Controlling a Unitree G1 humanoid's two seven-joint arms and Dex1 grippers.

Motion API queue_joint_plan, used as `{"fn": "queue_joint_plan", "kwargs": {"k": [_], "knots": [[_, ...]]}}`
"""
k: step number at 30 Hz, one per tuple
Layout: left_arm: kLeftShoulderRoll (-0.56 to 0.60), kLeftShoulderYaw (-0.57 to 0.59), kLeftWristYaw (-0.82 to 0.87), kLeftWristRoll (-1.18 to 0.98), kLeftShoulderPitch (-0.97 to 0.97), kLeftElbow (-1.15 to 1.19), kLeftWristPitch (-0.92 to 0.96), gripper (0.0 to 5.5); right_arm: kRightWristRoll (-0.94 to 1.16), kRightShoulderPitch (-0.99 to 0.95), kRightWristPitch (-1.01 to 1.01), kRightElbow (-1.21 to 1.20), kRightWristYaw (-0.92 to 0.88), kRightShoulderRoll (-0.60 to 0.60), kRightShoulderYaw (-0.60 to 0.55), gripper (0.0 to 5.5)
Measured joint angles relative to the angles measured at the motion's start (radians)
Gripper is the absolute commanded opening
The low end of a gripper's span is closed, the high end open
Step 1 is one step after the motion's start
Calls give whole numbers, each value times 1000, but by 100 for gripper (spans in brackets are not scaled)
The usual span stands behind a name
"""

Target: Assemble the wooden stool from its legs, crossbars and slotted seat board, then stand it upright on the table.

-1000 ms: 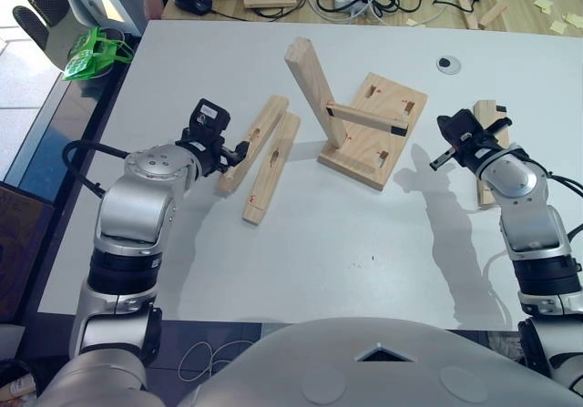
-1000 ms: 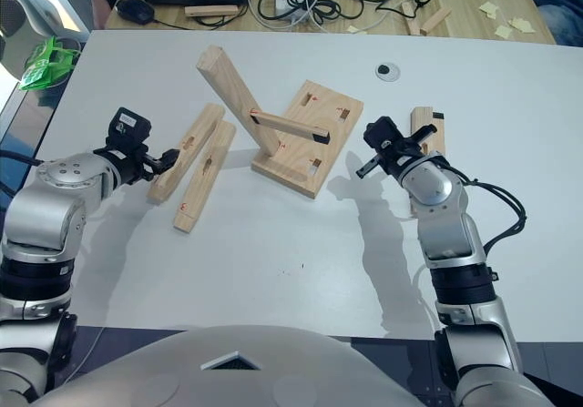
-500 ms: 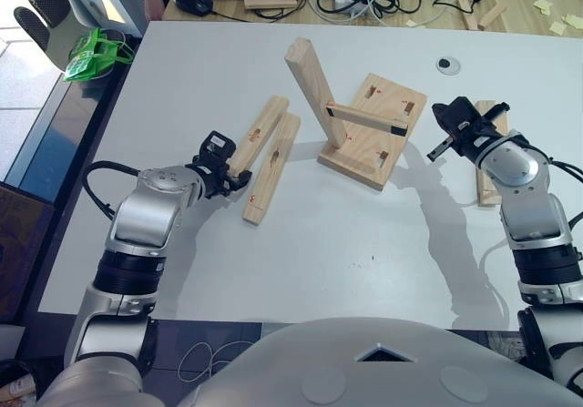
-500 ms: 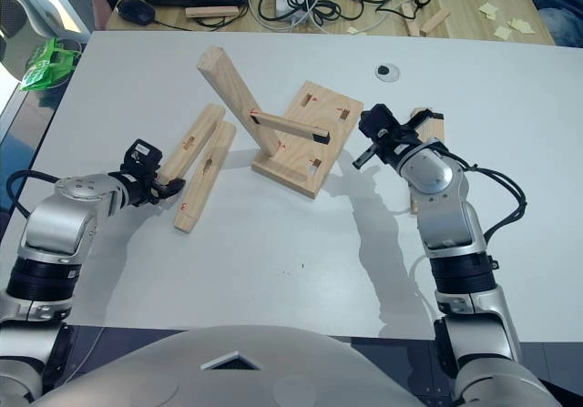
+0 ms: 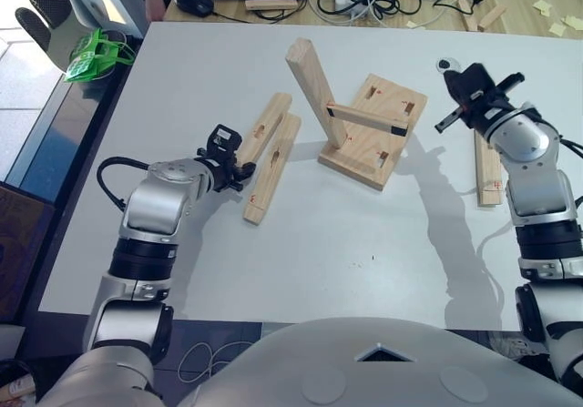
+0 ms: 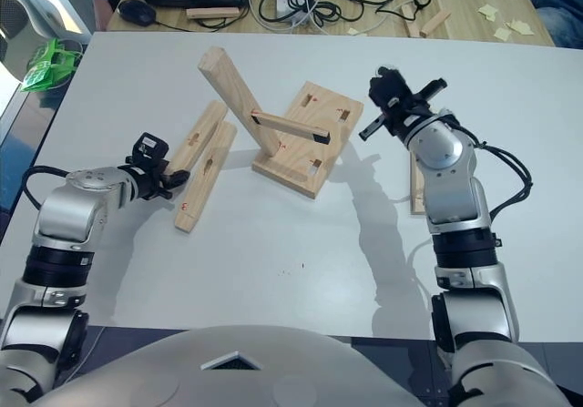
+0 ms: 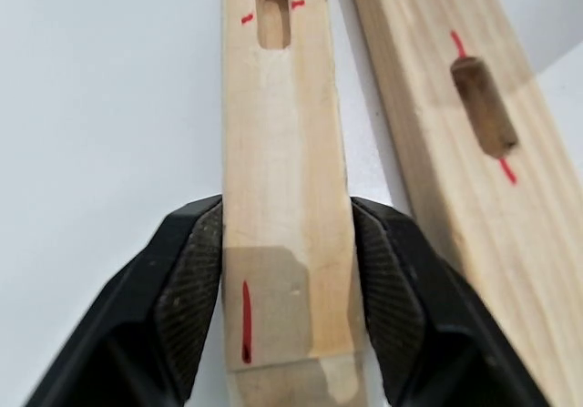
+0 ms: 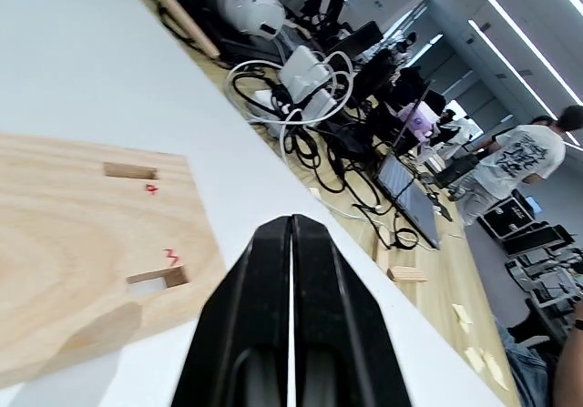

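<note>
The seat board [image 5: 373, 129] is laid flat mid-table, with one leg [image 5: 314, 90] and a crossbar [image 5: 364, 118] fitted. At its 9 o'clock, the outer leg [image 7: 278, 152] of a loose pair is clamped at its near end by the left gripper [image 7: 287, 270]. At 3 o'clock, the right gripper [image 8: 292, 234] is held closed, empty.

Slotted seat board [image 5: 360, 157]: 1. Open slots seen in it: 3.
Crossbar [image 5: 364, 118]: 1, joined to the tilted leg.
Long wooden pieces: 4.
- tilted leg [image 5: 314, 88], standing in the board: 1
- outer leg [image 5: 262, 129] and inner leg [image 5: 273, 166], flat, side by side: 2
- right bar [image 5: 487, 175], flat, well apart; leg or crossbar not told: 1

Grippers: 2, left gripper [image 7: 287, 289] and right gripper [image 8: 291, 229].
</note>
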Motion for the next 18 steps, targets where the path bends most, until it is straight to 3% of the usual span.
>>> {"fn": "queue_joint_plan", "kwargs": {"k": [6, 11, 15, 18], "knots": [[-156, 109, 179, 13, -101, 14, -150, 210, 50, -211, -46, 188, -160, 10, -160, 0], [-207, 169, 265, 36, -184, 34, -369, 210, 309, -390, 111, 233, -45, 35, -278, 86], [-172, 199, 260, 72, -273, 98, -630, 208, 601, -462, 418, 116, 96, 102, -319, 159], [-133, 215, 236, 94, -353, 172, -809, 208, 718, -494, 500, 51, 138, 123, -329, 216]]}}
